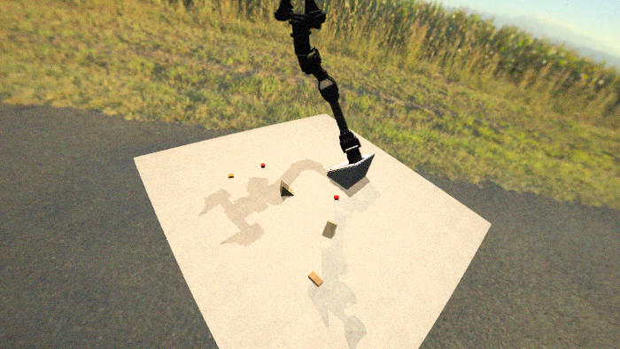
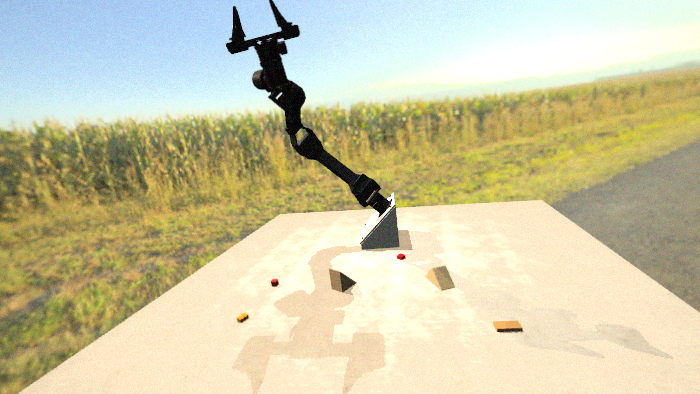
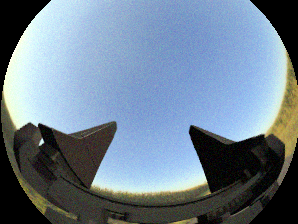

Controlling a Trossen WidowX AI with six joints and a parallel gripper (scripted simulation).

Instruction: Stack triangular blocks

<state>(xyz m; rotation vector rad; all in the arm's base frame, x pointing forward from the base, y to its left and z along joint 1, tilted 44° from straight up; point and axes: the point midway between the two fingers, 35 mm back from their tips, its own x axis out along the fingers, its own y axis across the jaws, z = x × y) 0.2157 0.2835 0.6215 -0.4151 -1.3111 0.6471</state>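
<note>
One triangular block (image 1: 286, 190) (image 2: 341, 281) rests on the table (image 1: 266, 301) (image 2: 430, 360), its dark triangular end showing. The other triangular block (image 1: 329, 229) (image 2: 441, 278) rests on the table a little apart from it, a sloped tan face showing in the exterior view. The two do not touch. My gripper (image 2: 253, 5) (image 3: 153, 127) is wide open and empty, raised high above the table and pointing up. Its fingertips are cut off at the top of the top view. The wrist view shows only sky between the fingers.
A red piece (image 1: 337, 197) (image 2: 401, 256) lies near the arm's wedge-shaped base (image 1: 352, 174) (image 2: 382, 232). Another red piece (image 1: 262, 165) (image 2: 274, 282) and a small orange-yellow piece (image 1: 230, 175) (image 2: 242, 317) lie to one side. A flat orange-brown block (image 1: 315, 279) (image 2: 507, 326) lies in front of the second triangular block.
</note>
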